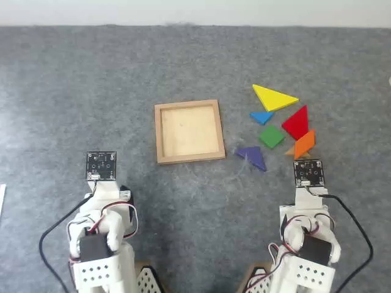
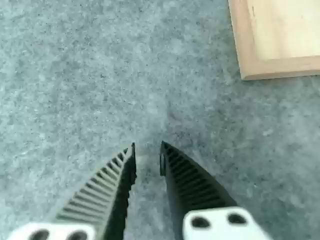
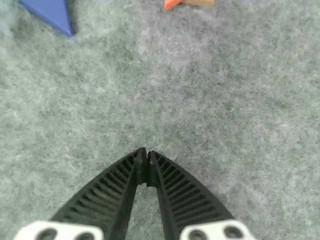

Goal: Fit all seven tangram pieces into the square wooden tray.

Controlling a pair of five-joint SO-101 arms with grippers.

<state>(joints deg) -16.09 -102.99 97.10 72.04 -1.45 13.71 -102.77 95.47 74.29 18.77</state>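
Right of the empty square wooden tray (image 1: 160, 131), the tangram pieces (image 1: 271, 136) lay bunched together, so the right gripper (image 3: 146, 152) (jaws clenched on nothing; the left gripper (image 2: 147, 146) stood slightly parted) could easily have knocked neighbours when grasping one

Left wrist view: tray (image 2: 246, 47) is cut off by the frame, one corner in shot. Right wrist view: purple triangle (image 3: 50, 11) and orange piece (image 3: 171, 4) are both clipped at the edge, tips showing. High view: tan piece (image 1: 289, 151) against the orange one is too small to make out its shape, and a white object (image 1: 2, 198) is cut by the frame edge.
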